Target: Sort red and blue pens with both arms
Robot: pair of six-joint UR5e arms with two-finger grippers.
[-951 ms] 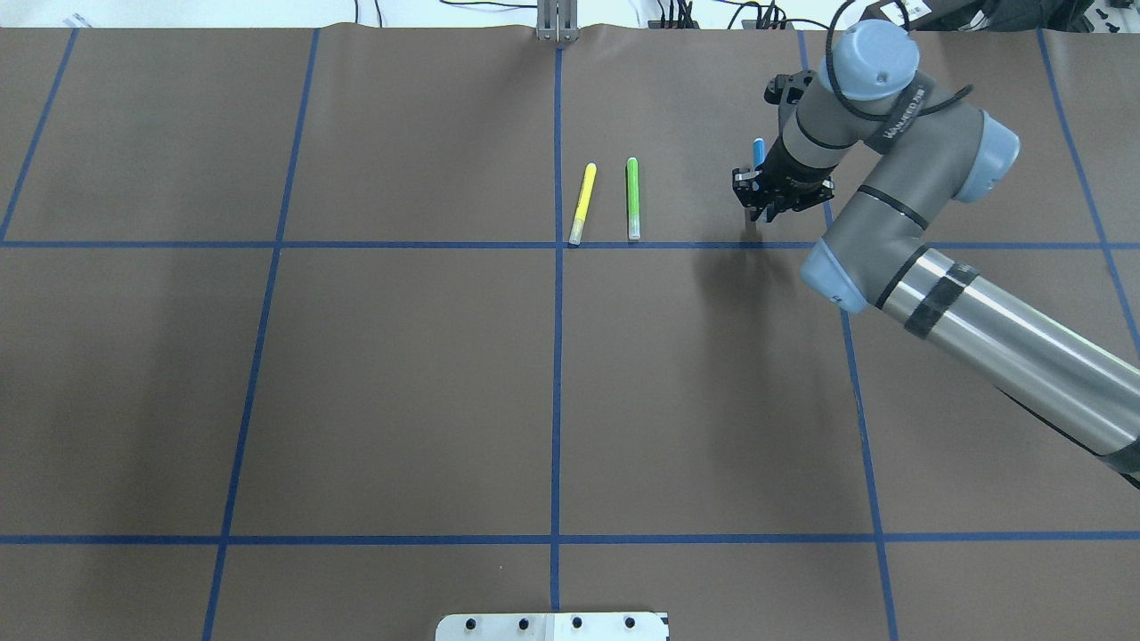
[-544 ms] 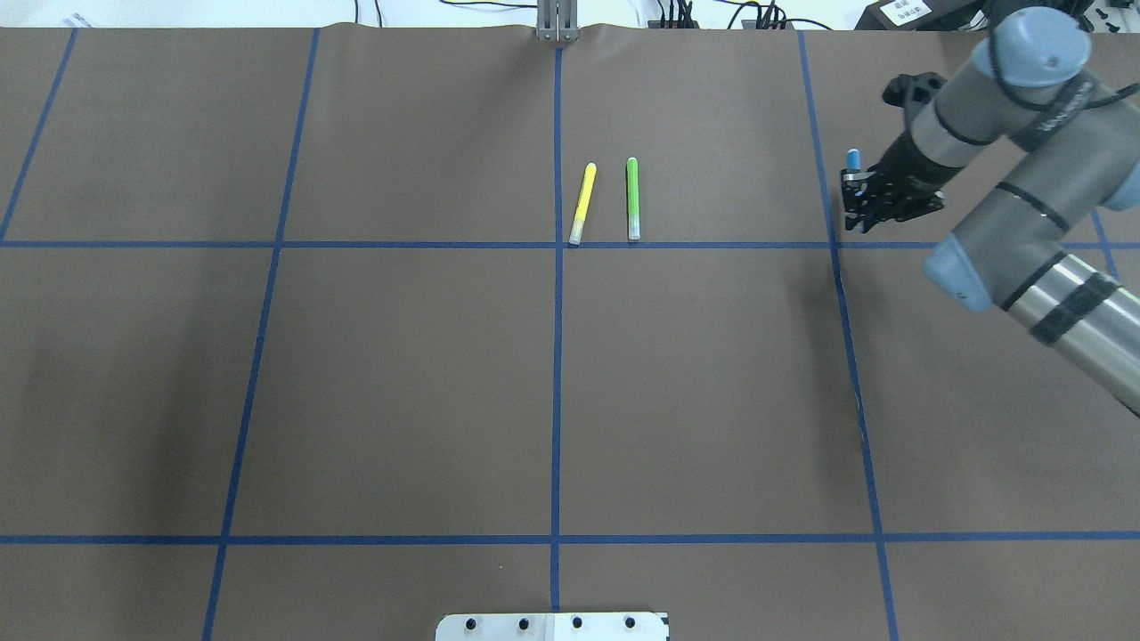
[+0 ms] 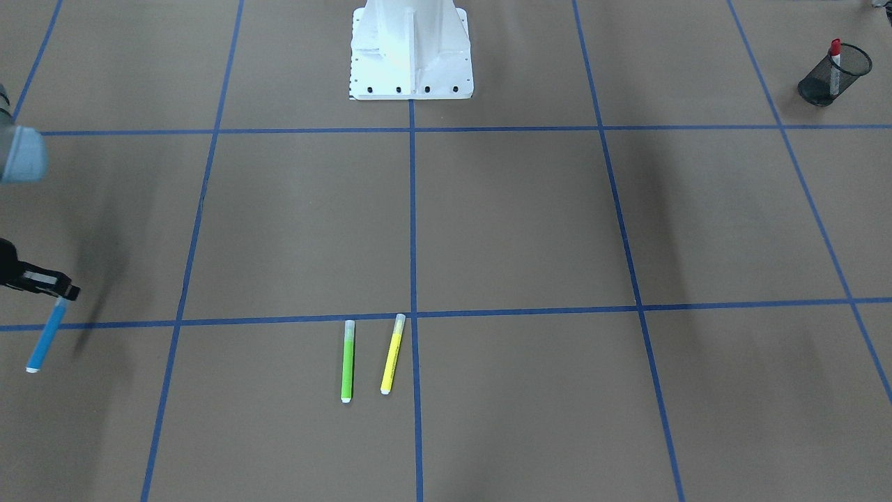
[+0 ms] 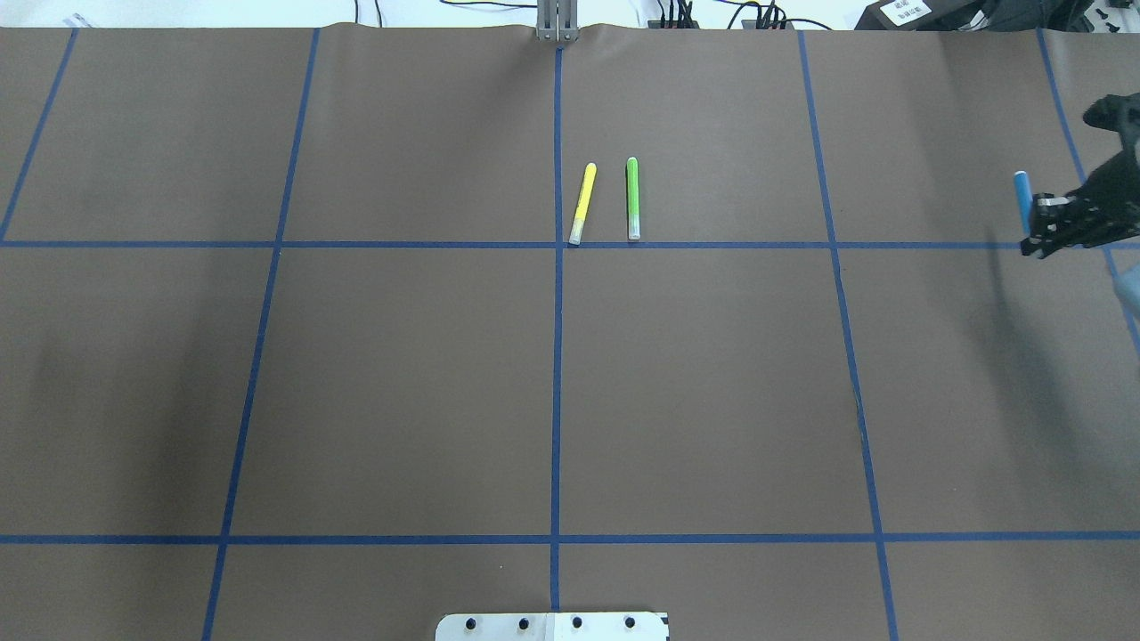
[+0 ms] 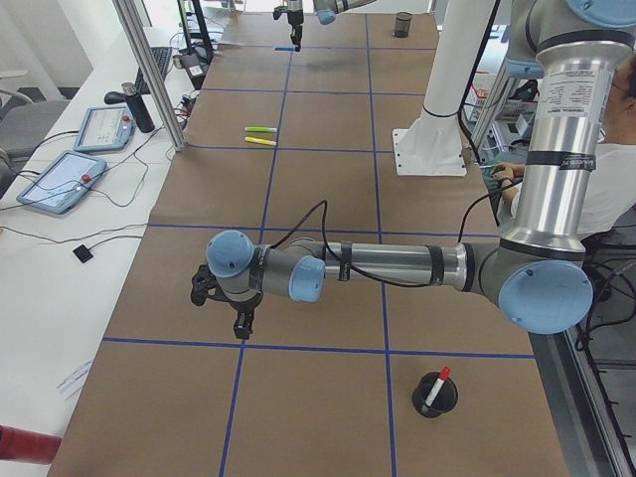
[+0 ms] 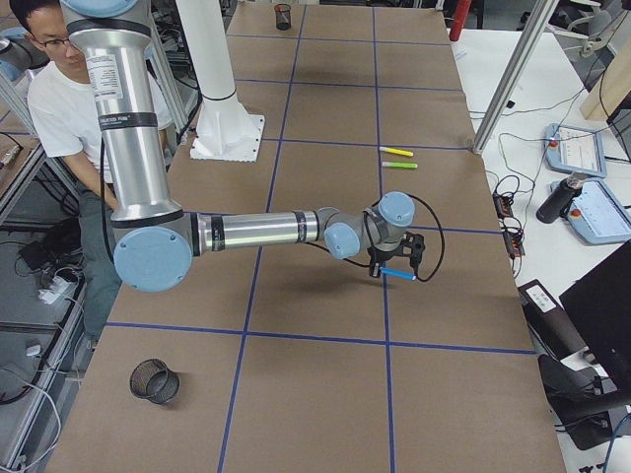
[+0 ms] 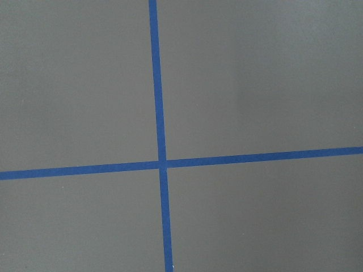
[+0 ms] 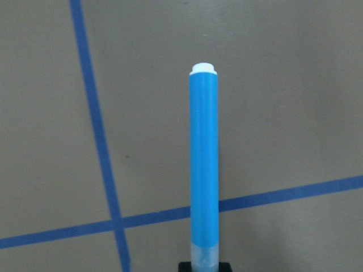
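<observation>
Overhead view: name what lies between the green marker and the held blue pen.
Nothing: bare table cover, crossed by one blue tape line, separates green marker from blue pen, as the overhead view shows.

Overhead/front cams oppose, share green marker [image 4: 632,198]; R-wrist cam close on blue pen [image 8: 204,164].

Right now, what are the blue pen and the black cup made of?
The blue pen looks like smooth plastic: even colour, a soft sheen, and a see-through cap end. The black cup seems to be wire mesh, probably metal: its wall shows a fine grid you can partly see through.
</observation>
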